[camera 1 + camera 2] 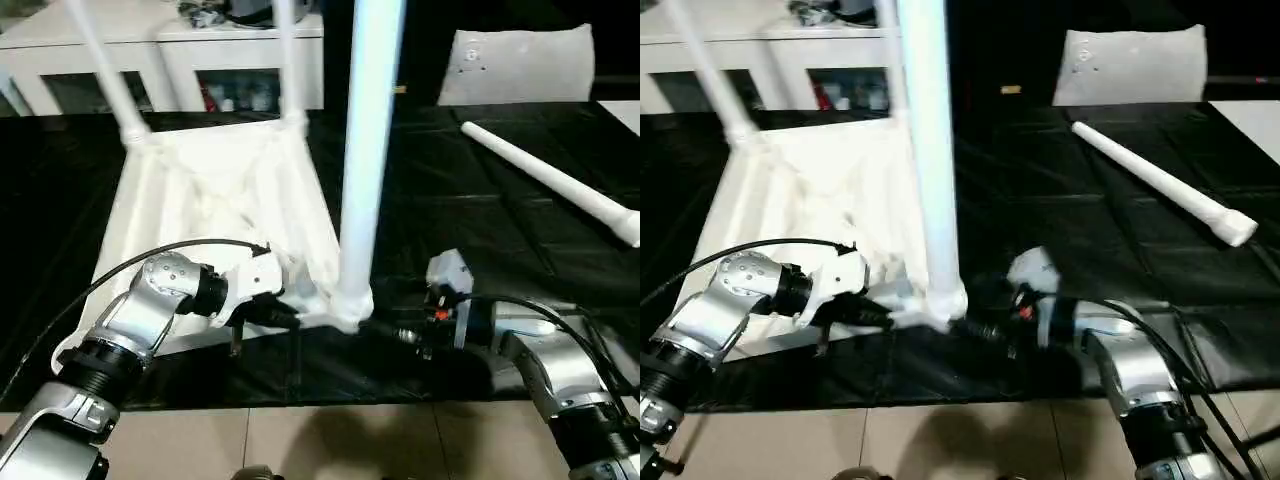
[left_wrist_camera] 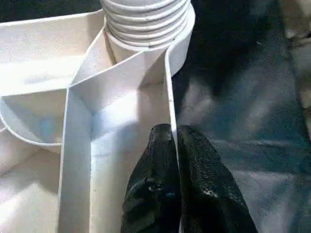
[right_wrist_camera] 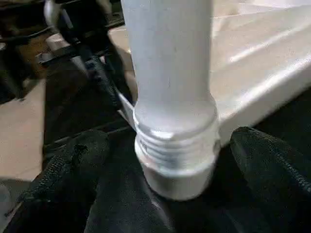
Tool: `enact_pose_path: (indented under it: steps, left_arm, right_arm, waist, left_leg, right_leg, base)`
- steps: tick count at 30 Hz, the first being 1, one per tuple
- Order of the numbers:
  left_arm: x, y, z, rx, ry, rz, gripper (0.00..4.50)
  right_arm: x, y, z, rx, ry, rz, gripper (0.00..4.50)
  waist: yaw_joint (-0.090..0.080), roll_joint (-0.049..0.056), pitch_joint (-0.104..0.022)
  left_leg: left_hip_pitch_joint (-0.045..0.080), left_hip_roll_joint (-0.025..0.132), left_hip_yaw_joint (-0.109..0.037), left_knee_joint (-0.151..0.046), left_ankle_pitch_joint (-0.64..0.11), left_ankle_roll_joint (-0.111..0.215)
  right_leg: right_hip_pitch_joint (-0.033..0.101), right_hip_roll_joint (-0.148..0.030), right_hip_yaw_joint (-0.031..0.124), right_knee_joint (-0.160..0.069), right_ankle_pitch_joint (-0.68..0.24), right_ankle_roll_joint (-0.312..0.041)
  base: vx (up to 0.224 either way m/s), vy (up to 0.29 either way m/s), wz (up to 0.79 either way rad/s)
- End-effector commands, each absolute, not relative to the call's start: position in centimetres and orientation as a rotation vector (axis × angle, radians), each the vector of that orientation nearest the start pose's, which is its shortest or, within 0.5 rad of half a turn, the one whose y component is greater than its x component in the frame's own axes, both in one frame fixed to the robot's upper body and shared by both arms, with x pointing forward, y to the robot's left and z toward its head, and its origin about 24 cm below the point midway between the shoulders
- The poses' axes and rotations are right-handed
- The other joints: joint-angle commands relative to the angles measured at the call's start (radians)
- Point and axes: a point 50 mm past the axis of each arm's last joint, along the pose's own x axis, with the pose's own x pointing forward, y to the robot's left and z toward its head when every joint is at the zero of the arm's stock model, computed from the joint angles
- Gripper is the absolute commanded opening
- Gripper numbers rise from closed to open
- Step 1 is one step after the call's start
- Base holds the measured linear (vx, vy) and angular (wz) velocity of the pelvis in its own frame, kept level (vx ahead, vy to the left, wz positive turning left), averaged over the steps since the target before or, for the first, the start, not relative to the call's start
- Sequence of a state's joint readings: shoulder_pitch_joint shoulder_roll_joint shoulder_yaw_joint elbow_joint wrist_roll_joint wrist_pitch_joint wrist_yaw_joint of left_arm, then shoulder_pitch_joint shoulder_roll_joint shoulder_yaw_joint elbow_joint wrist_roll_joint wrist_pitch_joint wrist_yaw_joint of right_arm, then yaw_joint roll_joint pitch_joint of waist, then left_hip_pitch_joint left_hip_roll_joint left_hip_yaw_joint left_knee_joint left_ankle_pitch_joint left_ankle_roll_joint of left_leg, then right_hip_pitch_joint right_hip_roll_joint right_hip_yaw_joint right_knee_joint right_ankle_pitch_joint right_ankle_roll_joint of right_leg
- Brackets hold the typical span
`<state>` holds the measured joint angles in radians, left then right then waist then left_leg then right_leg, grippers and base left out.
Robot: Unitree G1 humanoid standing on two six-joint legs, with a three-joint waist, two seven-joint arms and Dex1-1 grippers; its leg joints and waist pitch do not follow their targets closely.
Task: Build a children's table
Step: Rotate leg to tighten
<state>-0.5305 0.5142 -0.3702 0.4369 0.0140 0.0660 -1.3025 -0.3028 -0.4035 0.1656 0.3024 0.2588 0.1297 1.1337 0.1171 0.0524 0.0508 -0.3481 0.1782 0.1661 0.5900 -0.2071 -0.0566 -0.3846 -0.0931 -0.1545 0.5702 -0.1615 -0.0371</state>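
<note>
My left gripper [image 2: 174,145] pinches the thin rim wall of the upturned white plastic children's table [image 1: 215,190]. My right gripper [image 3: 170,160] stands wide either side of the near tapered leg [image 1: 365,150], whose threads show. I fear it's half-screwed and may topple.

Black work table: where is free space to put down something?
Bare black cover lies between the upturned tabletop and the loose leg. It is crowded at the near corner, where both grippers, left and right, meet the standing leg.
</note>
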Motion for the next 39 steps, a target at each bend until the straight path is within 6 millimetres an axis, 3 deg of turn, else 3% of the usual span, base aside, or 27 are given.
enact_pose_path:
  steps: [1, 6, 7, 10, 12, 19, 20, 25, 29, 33, 35, 37, 38, 39]
  left_arm:
    - [29.1, 14.5, 5.2, 0.609, 0.54, -1.62, 0.0]
    - [29.1, 14.1, 5.2, 0.658, 0.551, -1.702, 0.0]
    - [29.1, 14.0, 5.2, 0.67, 0.551, -1.714, 0.0]
    - [29.2, 13.8, 5.3, 0.692, 0.547, -1.729, 0.0]
    - [29.3, 13.7, 5.2, 0.698, 0.548, -1.729, 0.0]
    - [29.8, 14.0, 5.1, 0.737, 0.547, -1.716, 0.0]
    - [29.8, 14.0, 5.1, 0.737, 0.547, -1.716, 0.0]
    - [29.8, 14.1, 5.0, 0.729, 0.543, -1.709, 0.0]
    - [29.8, 14.1, 4.9, 0.653, 0.524, -1.658, 0.0]
    - [30.2, 14.0, 4.9, 0.543, 0.48, -1.501, 0.0]
    - [30.3, 13.9, 5.1, 0.501, 0.455, -1.446, 0.0]
    - [30.3, 13.8, 5.2, 0.484, 0.446, -1.421, 0.0]
    - [30.3, 13.5, 5.3, 0.452, 0.431, -1.379, 0.0]
    - [30.3, 13.1, 5.4, 0.412, 0.418, -1.329, 0.0]
  right_arm:
    - [27.8, -14.7, 5.2, -0.122, 0.275, 1.328, 4.45]
    - [28.1, -14.1, 5.1, -0.162, 0.304, 1.401, 4.45]
    - [28.2, -14.1, 5.1, -0.169, 0.308, 1.413, 4.17]
    - [28.1, -13.9, 5.1, -0.184, 0.329, 1.471, 4.09]
    - [28.0, -13.9, 5.1, -0.187, 0.336, 1.489, 3.74]
    - [27.9, -13.9, 5.1, -0.183, 0.353, 1.537, 3.22]
    - [27.9, -14.0, 5.1, -0.179, 0.354, 1.541, 3.14]
    - [27.7, -13.8, 4.9, -0.153, 0.369, 1.557, 2.79]
    - [27.2, -13.5, 4.3, -0.09, 0.384, 1.542, 2.72]
    - [26.8, -12.5, 3.5, 0.012, 0.375, 1.412, 2.7]
    - [26.8, -12.0, 3.2, 0.036, 0.35, 1.351, 2.7]
    - [26.7, -11.7, 3.1, 0.051, 0.338, 1.327, 2.7]
    - [26.8, -11.4, 2.7, 0.059, 0.339, 1.271, 2.7]
    - [26.9, -10.9, 2.4, 0.077, 0.336, 1.214, 2.7]
  waist:
    - [-0.001, -0.012, -0.064]
    - [0.015, -0.011, -0.067]
    - [0.019, -0.011, -0.069]
    - [0.025, -0.012, -0.069]
    - [0.026, -0.013, -0.07]
    - [0.027, -0.018, -0.066]
    - [0.028, -0.021, -0.067]
    - [0.028, -0.018, -0.069]
    - [0.029, -0.016, -0.07]
    - [0.029, -0.013, -0.067]
    - [0.023, -0.014, -0.059]
    - [0.007, -0.018, -0.047]
    - [0.003, -0.021, -0.048]
    - [-0.008, -0.018, -0.047]
  left_leg:
    - [0.002, 0.064, -0.017, -0.073, -0.181, 0.066]
    - [0.003, 0.067, -0.017, -0.071, -0.168, 0.061]
    - [0.005, 0.066, -0.015, -0.07, -0.163, 0.059]
    - [0.002, 0.068, -0.015, -0.07, -0.159, 0.059]
    - [0.001, 0.068, -0.016, -0.07, -0.156, 0.06]
    - [0.002, 0.065, -0.015, -0.069, -0.177, 0.053]
    - [0.003, 0.064, -0.014, -0.069, -0.174, 0.054]
    - [0.002, 0.068, -0.016, -0.069, -0.159, 0.058]
    - [0.002, 0.068, -0.015, -0.068, -0.156, 0.056]
    - [0.003, 0.071, -0.016, -0.072, -0.172, 0.043]
    - [0.007, 0.065, -0.016, -0.075, -0.225, 0.028]
    - [0.022, 0.048, -0.018, -0.07, -0.31, 0.012]
    - [0.022, 0.05, -0.021, -0.072, -0.316, 0.006]
    - [0.022, 0.052, -0.025, -0.073, -0.336, -0.004]
  right_leg:
    - [0.046, -0.084, 0.074, -0.073, -0.384, -0.11]
    - [0.046, -0.087, 0.076, -0.068, -0.354, -0.12]
    - [0.044, -0.086, 0.076, -0.067, -0.346, -0.124]
    - [0.048, -0.087, 0.077, -0.061, -0.32, -0.131]
    - [0.049, -0.087, 0.076, -0.061, -0.322, -0.128]
    - [0.047, -0.089, 0.075, -0.072, -0.414, -0.098]
    - [0.047, -0.089, 0.075, -0.073, -0.415, -0.095]
    - [0.045, -0.087, 0.076, -0.065, -0.373, -0.108]
    - [0.047, -0.088, 0.076, -0.064, -0.361, -0.117]
    - [0.046, -0.09, 0.076, -0.067, -0.38, -0.112]
    - [0.042, -0.091, 0.072, -0.08, -0.467, -0.091]
    - [0.036, -0.09, 0.057, -0.111, -0.651, -0.019]
    - [0.038, -0.09, 0.055, -0.112, -0.666, -0.007]
    - [0.036, -0.089, 0.049, -0.116, -0.679, 0.008]
  base:
    - [0.0, 0.0, 0.0]
    - [0.0, 0.0, 0.0]
    - [0.0, 0.0, 0.0]
    - [0.0, 0.0, 0.0]
    - [0.0, 0.0, 0.0]
    - [0.0, 0.0, 0.0]
    - [0.0, 0.0, 0.0]
    - [0.0, 0.0, 0.0]
    - [0.0, 0.0, 0.0]
    - [0.0, 0.0, 0.0]
    - [0.0, 0.0, 0.0]
    - [0.0, 0.0, 0.0]
    - [0.0, 0.0, 0.0]
    - [0.0, 0.0, 0.0]
